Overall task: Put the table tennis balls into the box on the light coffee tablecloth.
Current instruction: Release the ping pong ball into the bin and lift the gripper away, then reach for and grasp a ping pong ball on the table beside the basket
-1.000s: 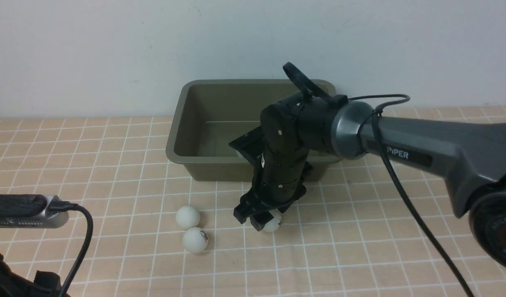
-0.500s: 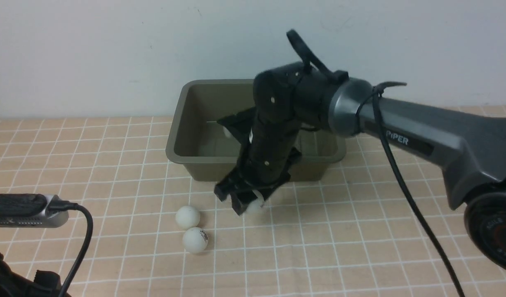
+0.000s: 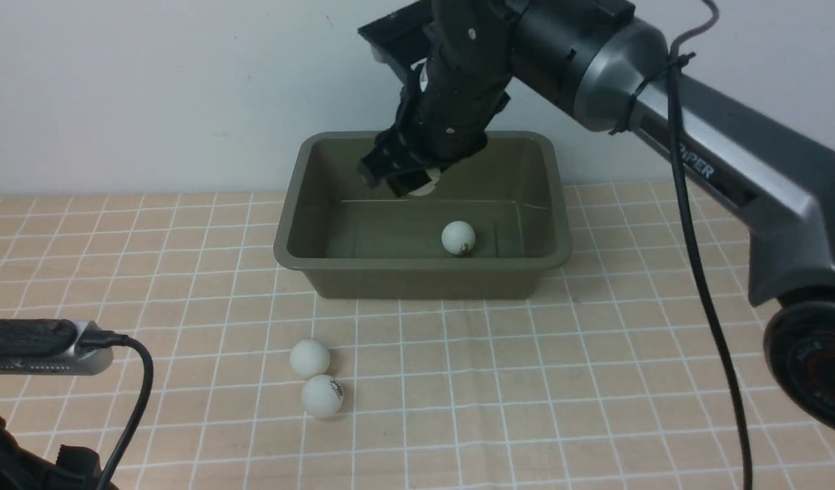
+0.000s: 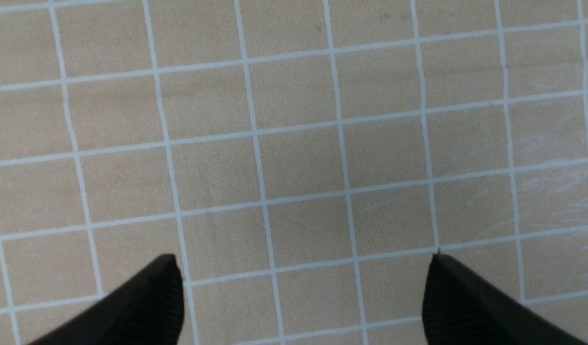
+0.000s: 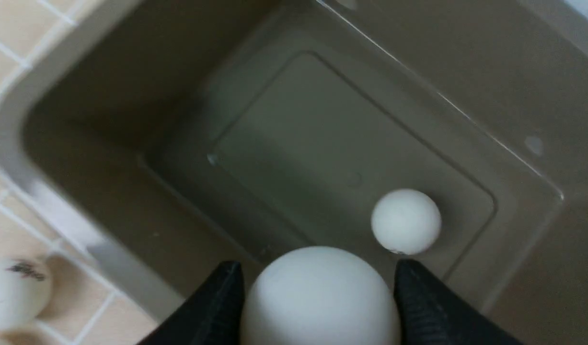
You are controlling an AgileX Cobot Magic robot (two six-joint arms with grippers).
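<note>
Inside box [image 3: 417,278], one ball [image 3: 458,238], two balls [image 3: 309,358] [image 3: 322,396] outside

1. Olive-green box [image 3: 424,282]: upright and open, at the far edge of the light coffee tablecloth [image 3: 594,381].
2. White ball [image 3: 458,237]: on the box floor.
3. Plain ball [image 3: 309,358] and printed ball [image 3: 322,396]: side by side on the cloth, near-left of the box.
4. Fourth ball [image 5: 320,297]: pinched in the right gripper [image 5: 317,275], above the box.

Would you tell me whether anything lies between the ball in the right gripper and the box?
Nothing visible: the held ball in the right gripper hangs over the open box; the ball already inside lies aside.
</note>
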